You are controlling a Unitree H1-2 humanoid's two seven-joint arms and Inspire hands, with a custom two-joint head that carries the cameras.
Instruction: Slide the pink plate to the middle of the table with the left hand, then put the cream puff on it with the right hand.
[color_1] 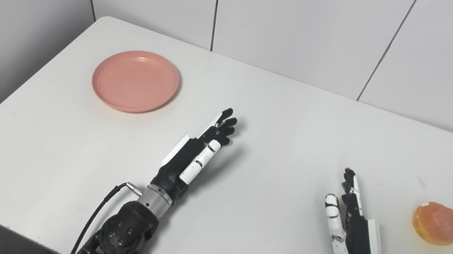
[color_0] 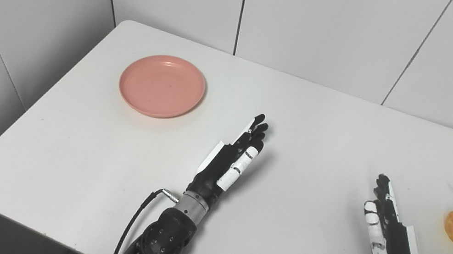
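Setting: a plain test room or lab corner, not a home. My white table (color_0: 301,126) with rounded corners stands against bare white panelled walls (color_0: 327,28) split by thin dark seams. My exposed metal wrist and its loose black cable (color_0: 129,226) fit a robot workbench.

both forearms are cut off by the bottom edge. the palm of the left hand (color_0: 232,158) and of the right hand (color_0: 389,232) is turned edgewise and cannot be seen.
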